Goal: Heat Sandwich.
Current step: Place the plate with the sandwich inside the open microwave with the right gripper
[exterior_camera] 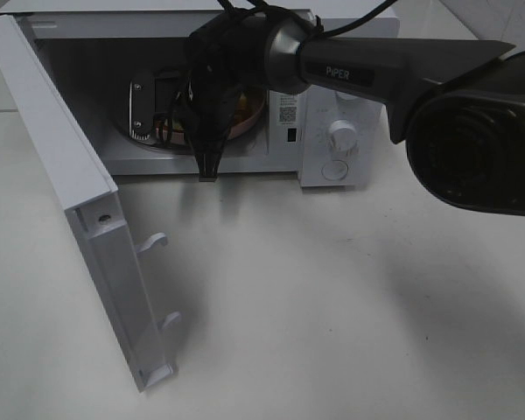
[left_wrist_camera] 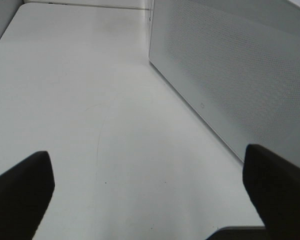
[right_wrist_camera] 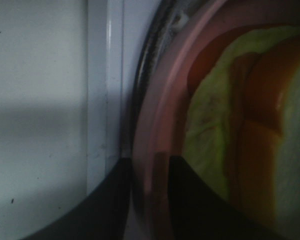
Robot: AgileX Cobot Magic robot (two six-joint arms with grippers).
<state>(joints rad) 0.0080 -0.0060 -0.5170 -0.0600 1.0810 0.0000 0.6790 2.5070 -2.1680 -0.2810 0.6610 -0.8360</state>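
Sandwich (right_wrist_camera: 250, 130) on pink plate (right_wrist_camera: 149, 115); right claw (right_wrist_camera: 150, 162) straddles rim, grip unclear.

On my screens: white microwave (exterior_camera: 360, 168), its door (left_wrist_camera: 230, 65) finely dotted grey-white; pink plate (right_wrist_camera: 155, 120); sandwich (right_wrist_camera: 215, 135) with pale green-yellow filling and orange-brown crust; off-white table (exterior_camera: 332, 306) with 1 faint curved line; black-and-grey arm (exterior_camera: 402, 66) lettered white.

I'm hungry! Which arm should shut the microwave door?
Probably left: its jaws are open and empty, the door hangs open on its side, and the right arm reaches inside the microwave.
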